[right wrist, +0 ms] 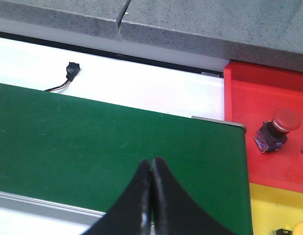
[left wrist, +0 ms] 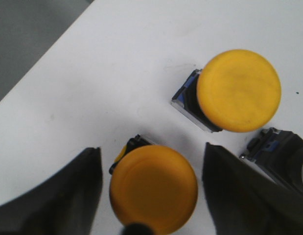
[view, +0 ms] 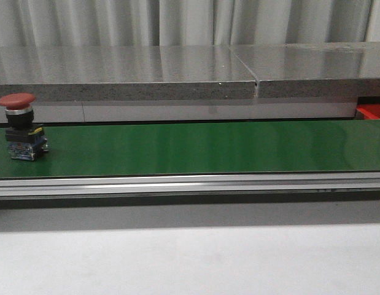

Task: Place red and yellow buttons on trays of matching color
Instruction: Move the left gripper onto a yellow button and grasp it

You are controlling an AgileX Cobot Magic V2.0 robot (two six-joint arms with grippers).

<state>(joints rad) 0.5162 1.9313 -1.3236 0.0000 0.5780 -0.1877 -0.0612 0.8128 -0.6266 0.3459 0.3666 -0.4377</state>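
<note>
A red button [view: 16, 123] with a black and metal base stands on the green belt [view: 208, 147] at its far left end. In the left wrist view my left gripper [left wrist: 151, 151] is open, one finger on each side of a yellow button [left wrist: 153, 188] on a white surface, and neither finger touches it. A second yellow button [left wrist: 238, 90] stands just beyond it. My right gripper [right wrist: 152, 162] is shut and empty over the belt's end, beside the red tray [right wrist: 239, 93], which holds a red button [right wrist: 277, 128]. The yellow tray [right wrist: 268, 205] adjoins it and holds a yellow button [right wrist: 300, 229].
A dark button body [left wrist: 281, 156] lies close to one left finger. A grey stone ledge [view: 177, 74] runs behind the belt and a metal rail [view: 190, 183] along its front. A small black connector [right wrist: 71, 68] with wires lies behind the belt.
</note>
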